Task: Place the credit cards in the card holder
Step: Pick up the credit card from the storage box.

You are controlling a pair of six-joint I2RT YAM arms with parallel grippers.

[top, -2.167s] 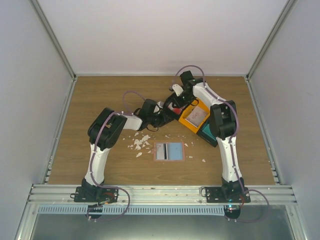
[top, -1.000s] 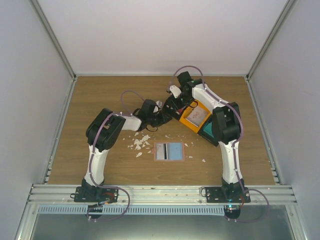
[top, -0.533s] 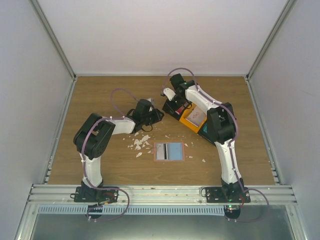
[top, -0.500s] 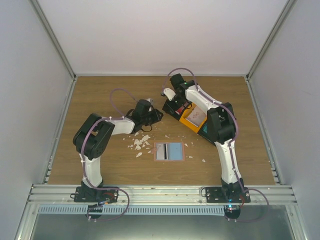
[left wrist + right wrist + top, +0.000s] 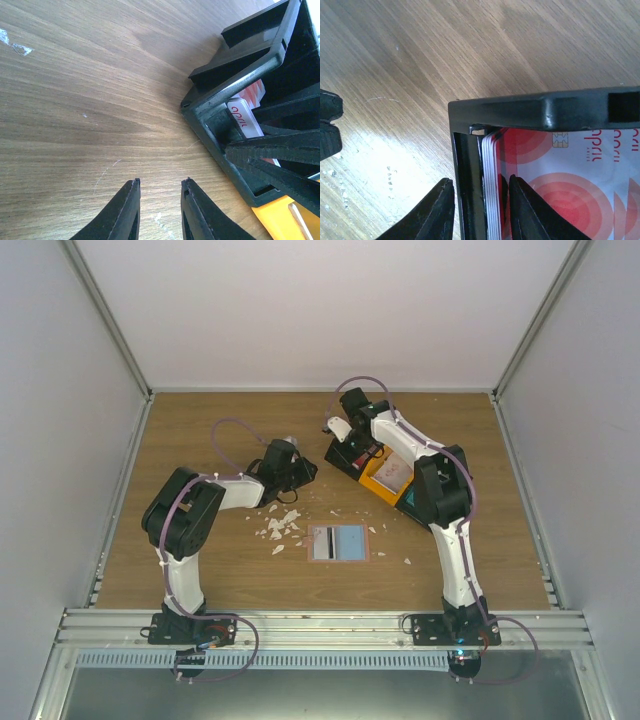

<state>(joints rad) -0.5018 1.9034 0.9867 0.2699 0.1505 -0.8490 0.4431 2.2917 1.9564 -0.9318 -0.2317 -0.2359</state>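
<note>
The card holder [image 5: 337, 542] lies open and flat on the table, pale blue inside up. A stack of red-and-white credit cards [image 5: 560, 190] stands in a black bin [image 5: 545, 107], also seen in the left wrist view [image 5: 245, 120]. My right gripper [image 5: 480, 200] is open, its jaws straddling the bin's left wall and the edge of the card stack; in the top view it [image 5: 346, 447] is over the bin's far-left corner. My left gripper [image 5: 160, 189] is open and empty just above bare wood, left of the bin, and shows in the top view [image 5: 304, 472].
An orange bin [image 5: 386, 474] with a whitish card and a teal-filled bin [image 5: 412, 504] sit right of the black bin [image 5: 336, 456]. White scraps [image 5: 280, 525] lie left of the holder. Grey walls enclose the table.
My left gripper has drawn back to the left, away from the black bin. My right gripper has shifted left over the bin's far-left corner. The card holder has not moved.
</note>
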